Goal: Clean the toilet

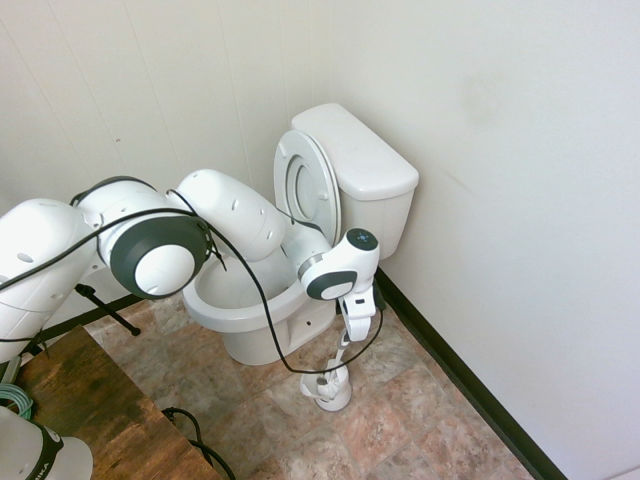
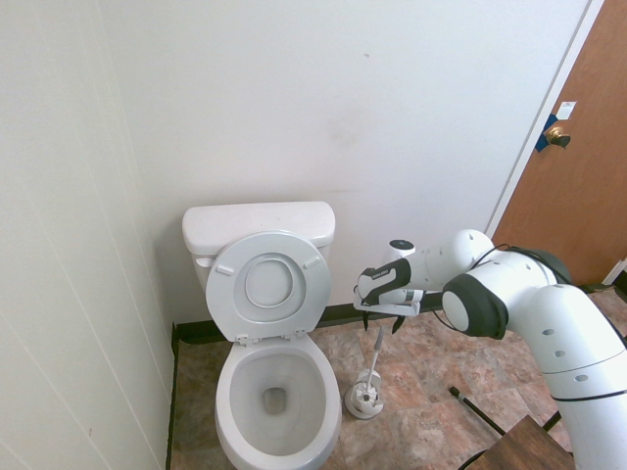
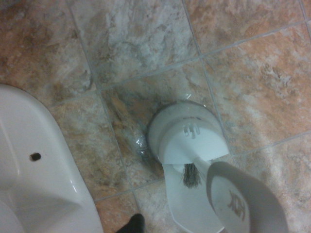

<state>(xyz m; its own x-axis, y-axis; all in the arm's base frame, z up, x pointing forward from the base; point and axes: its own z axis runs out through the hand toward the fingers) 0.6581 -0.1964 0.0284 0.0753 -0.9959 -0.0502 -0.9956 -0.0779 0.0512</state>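
Gripper (image 2: 380, 321) open above brush (image 2: 373, 357), beside toilet (image 2: 277, 392)

White toilet (image 2: 277, 392) against the wall; seat and lid raised; bowl open

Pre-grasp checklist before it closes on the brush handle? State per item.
1. Gripper open: ok, jaws stand apart.
2. Gripper over the brush handle: ok, it hangs right at the handle's top in both exterior views.
3. Handle between the fingers: cannot tell, neither exterior view resolves it.
4. Brush seated in its holder: ok, the bristles sit in the holder on the floor beside the toilet.
5. Toilet seat and lid up, bowl open: ok.
6. Handle upright: roughly ok, with a slight lean in the second exterior view.
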